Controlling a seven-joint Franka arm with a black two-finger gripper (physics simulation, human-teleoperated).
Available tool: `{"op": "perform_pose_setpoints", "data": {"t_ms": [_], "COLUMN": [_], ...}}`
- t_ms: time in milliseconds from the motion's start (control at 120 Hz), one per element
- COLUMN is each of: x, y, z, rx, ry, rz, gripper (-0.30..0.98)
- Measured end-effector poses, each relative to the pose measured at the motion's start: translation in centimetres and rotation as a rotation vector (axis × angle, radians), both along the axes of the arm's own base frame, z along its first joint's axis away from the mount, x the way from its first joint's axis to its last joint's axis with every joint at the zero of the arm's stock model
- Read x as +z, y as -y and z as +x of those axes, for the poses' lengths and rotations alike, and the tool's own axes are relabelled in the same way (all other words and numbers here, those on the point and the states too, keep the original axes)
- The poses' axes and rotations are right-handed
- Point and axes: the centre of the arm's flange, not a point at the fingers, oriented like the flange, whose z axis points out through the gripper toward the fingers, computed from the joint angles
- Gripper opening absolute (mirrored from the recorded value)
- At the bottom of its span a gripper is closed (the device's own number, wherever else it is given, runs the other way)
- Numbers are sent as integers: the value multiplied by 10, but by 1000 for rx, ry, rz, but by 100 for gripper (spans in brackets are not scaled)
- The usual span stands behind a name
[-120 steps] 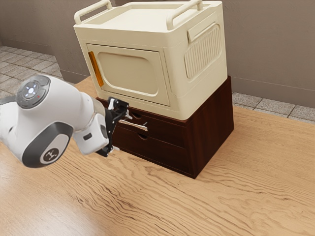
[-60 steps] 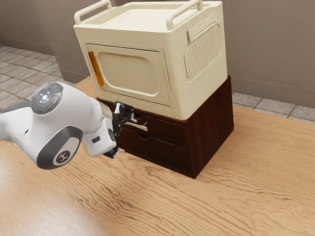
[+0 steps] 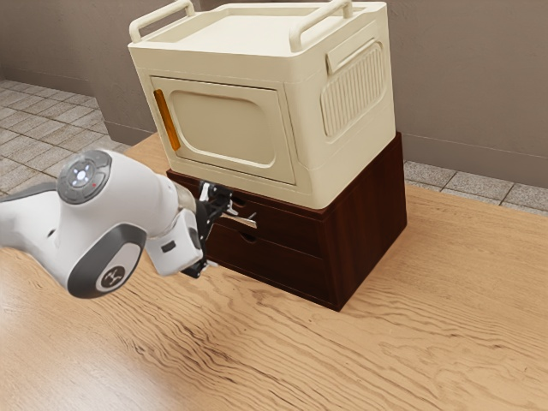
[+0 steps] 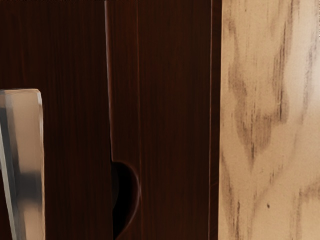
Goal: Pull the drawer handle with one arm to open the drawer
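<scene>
Claw (image 3: 220,236) spread wide, silver drawer handle (image 3: 241,220) just beside it

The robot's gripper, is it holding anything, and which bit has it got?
Nothing is held. My gripper is open, its fingers wide apart and not squeezing any part of the silver handle.

The exterior view looks down from in front of the dark cabinet (image 3: 364,218) and off to one side, far enough back to take in the whole cabinet, the arm (image 3: 107,227) and the floor (image 3: 43,124) behind. The wrist view looks from the arm's end, close in front of the cabinet, facing its drawer fronts, turned sideways. Both share the metal handle (image 4: 27,160), the lower drawer's notch (image 4: 126,200) and the counter (image 4: 270,125) before the cabinet.
</scene>
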Motion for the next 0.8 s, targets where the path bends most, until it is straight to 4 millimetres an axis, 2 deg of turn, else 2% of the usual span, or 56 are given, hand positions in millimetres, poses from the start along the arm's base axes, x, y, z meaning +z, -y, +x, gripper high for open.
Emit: {"op": "perform_pose_setpoints", "data": {"t_ms": [183, 650, 800], "x": [-1, 5, 5], "y": [1, 2, -10], "z": [-5, -45, -63], "rx": [-2, 0, 22], "ry": [0, -4, -8], "rz": [-5, -26, -47], "gripper": [68, 66, 68]}}
